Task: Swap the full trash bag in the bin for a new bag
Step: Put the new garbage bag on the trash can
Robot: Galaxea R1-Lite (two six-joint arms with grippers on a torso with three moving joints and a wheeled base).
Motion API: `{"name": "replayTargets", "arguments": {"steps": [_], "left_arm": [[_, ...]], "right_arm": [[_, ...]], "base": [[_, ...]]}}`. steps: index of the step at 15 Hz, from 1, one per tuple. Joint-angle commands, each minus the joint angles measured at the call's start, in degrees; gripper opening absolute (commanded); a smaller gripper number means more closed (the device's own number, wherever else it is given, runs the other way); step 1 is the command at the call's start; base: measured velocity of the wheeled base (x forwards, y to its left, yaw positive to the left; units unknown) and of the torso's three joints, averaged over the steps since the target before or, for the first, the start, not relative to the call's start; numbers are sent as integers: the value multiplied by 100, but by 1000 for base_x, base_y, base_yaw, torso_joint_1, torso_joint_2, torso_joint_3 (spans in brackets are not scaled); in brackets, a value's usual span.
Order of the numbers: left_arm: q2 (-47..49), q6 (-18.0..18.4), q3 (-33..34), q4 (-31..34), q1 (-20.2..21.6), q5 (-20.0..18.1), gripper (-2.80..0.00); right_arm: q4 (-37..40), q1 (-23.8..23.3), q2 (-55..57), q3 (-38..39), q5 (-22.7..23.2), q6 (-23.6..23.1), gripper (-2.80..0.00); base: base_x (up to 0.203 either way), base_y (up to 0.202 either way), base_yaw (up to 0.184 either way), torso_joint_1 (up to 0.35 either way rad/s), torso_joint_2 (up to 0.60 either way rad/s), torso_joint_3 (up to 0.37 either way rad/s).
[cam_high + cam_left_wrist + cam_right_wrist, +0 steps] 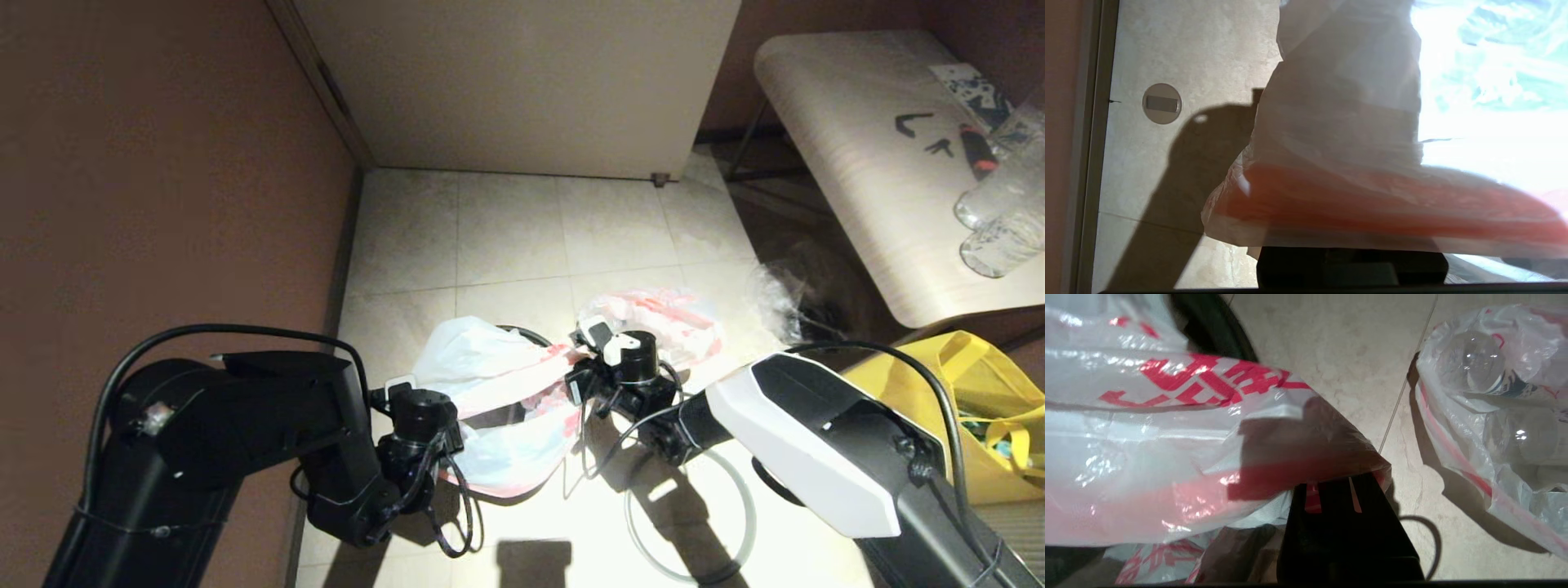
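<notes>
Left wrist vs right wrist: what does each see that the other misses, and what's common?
Only the left wrist view shows a round floor plate by the wall edge and the arm's shadow on the tiles.

Only the right wrist view shows the full trash bag with clear bottles inside lying on the floor, the red lettering on the new bag, and a curved stretch of the bin behind it.

Both show the new bag's pinkish-red edge strip draped close across the lens, above dark fingers, over pale tiled floor.
</notes>
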Motion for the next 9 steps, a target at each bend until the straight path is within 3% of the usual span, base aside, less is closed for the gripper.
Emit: {"name": "replayTargets", "arguments": {"steps": [1, 6, 9], "left_arm": [[-16, -4, 92, -146, -14, -67, -280], [156, 583, 526, -1223, -19, -416, -280], [193, 679, 615, -1307, -43, -443, -280]], "right_arm": [[-31, -15, 115, -246, -112, 153, -280], [-28, -69, 111, -487, -221, 206, -280], [-14, -77, -42, -478, -242, 214, -280]], "base": [[0, 0, 0, 0, 0, 0], [0, 0, 0, 0, 0, 0], [0, 0, 0, 0, 0, 0]]}}
